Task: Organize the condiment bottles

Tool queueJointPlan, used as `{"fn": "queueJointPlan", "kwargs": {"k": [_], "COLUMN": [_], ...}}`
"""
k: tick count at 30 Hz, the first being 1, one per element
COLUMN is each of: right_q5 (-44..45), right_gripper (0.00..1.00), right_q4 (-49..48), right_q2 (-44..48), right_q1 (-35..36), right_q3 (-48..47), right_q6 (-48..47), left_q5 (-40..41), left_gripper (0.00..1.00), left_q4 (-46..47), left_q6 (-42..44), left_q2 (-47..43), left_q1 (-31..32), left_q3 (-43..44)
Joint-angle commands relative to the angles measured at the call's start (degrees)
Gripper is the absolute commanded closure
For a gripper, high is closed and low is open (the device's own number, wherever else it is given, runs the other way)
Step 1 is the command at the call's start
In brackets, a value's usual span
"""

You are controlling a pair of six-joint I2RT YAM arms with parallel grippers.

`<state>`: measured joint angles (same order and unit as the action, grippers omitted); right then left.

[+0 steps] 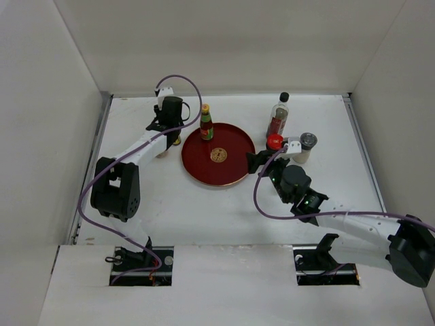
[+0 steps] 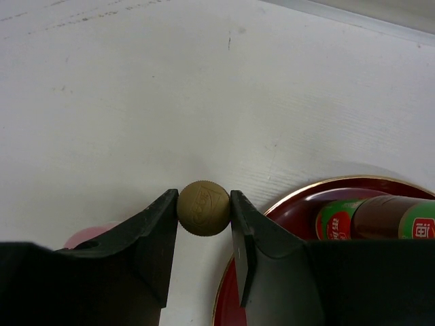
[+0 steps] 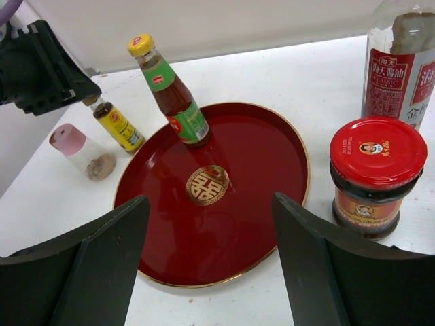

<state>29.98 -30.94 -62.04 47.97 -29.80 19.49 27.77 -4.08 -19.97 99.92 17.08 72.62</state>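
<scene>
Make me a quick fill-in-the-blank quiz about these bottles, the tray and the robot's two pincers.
1. Only one bottle stands on the red tray: the sauce bottle with the ___ cap.
2. The left pincer grips the small yellow bottle by its ___.
3. The right pincer is ___ and holds nothing.
4. The jar beside the tall clear bottle has a ___ lid.
Missing words: yellow; cap; open; red.
</scene>
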Motion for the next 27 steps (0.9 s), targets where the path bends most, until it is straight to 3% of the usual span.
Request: {"fn": "queueJointPlan", "kwargs": {"k": [1, 10, 19, 27], "right_q5": [-0.8, -0.8, -0.8, -0.8], "right_gripper": [0.21, 0.21, 0.21, 0.21], "right_q4": [-3.3, -3.4, -3.5, -3.5], "right_q2": [1.6, 0.9, 0.1, 0.3], "right_q1": [-0.4, -0.4, -0.4, -0.4], "right_q3": [0.2, 0.2, 0.0, 0.0], "right_q6": [0.3, 0.6, 0.4, 0.3], "left_q5": [0.0, 2.5, 2.5, 0.6], "left_gripper": [0.79, 0.81, 0.81, 0.80], "left_q4": [2.7, 4.6, 7.1, 14.9], "left_q6": [-0.5, 0.1, -0.4, -0.2], "left_q2": [-3.2, -15.6, -17.4, -12.8], "left_q1": [-0.5, 3.3, 9.9, 12.5], "left_q3": [0.8, -4.9, -8.7, -12.0]}}
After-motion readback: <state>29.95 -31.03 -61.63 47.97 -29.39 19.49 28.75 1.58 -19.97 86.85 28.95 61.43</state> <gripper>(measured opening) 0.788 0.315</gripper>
